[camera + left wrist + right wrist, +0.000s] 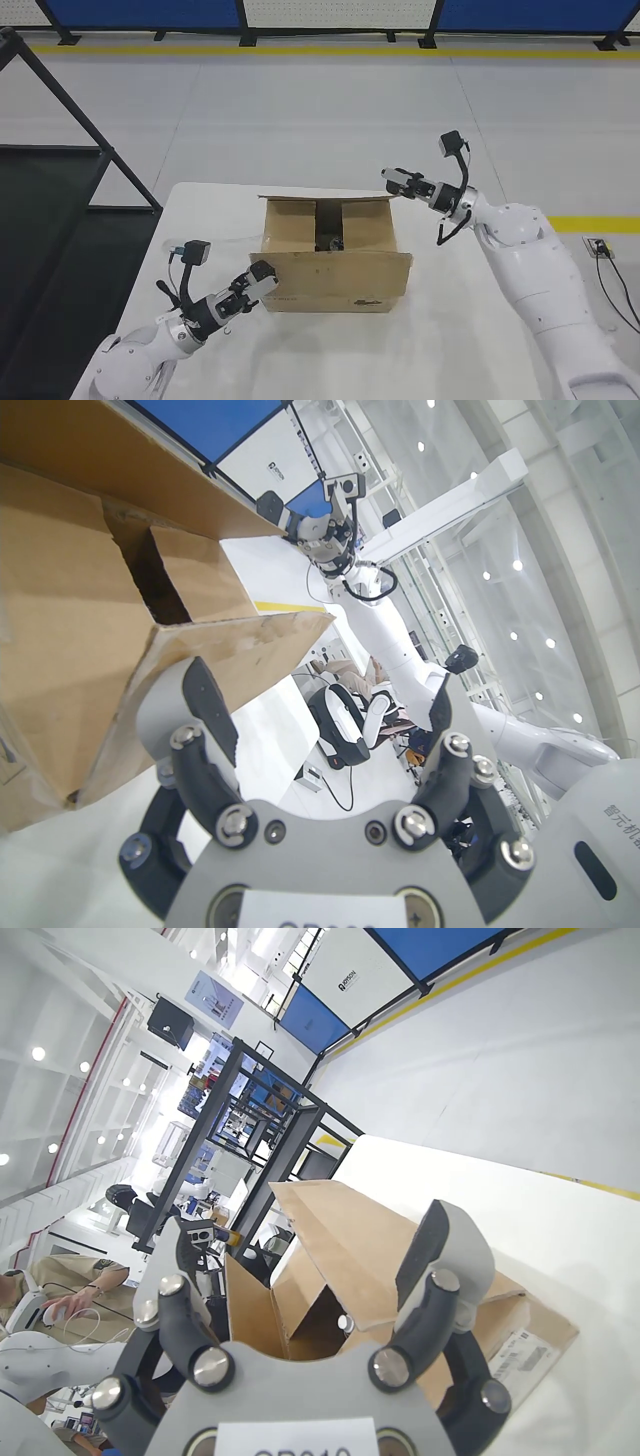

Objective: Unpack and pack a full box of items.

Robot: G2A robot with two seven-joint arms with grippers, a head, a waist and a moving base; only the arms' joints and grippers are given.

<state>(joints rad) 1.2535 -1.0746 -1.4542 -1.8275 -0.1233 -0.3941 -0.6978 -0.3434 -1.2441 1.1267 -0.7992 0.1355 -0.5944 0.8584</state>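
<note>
A brown cardboard box (335, 262) stands in the middle of the white table (480, 330), its top flaps partly raised and a gap between them. Dark items (330, 238) lie inside; a small white cap (345, 1323) shows through the gap. My left gripper (262, 281) is at the box's near left corner, open, with the front flap (240, 645) just beside one finger (207, 700) and nothing held. My right gripper (392, 180) hovers by the far right corner, open and empty (305, 1248), above the box (320, 1223). The left wrist view shows that right gripper (325, 542) beyond the box.
A black metal frame (80, 130) stands beside the table's left edge. A white label (525, 1353) is stuck on one side of the box. Bare table surface lies to the right of and in front of the box.
</note>
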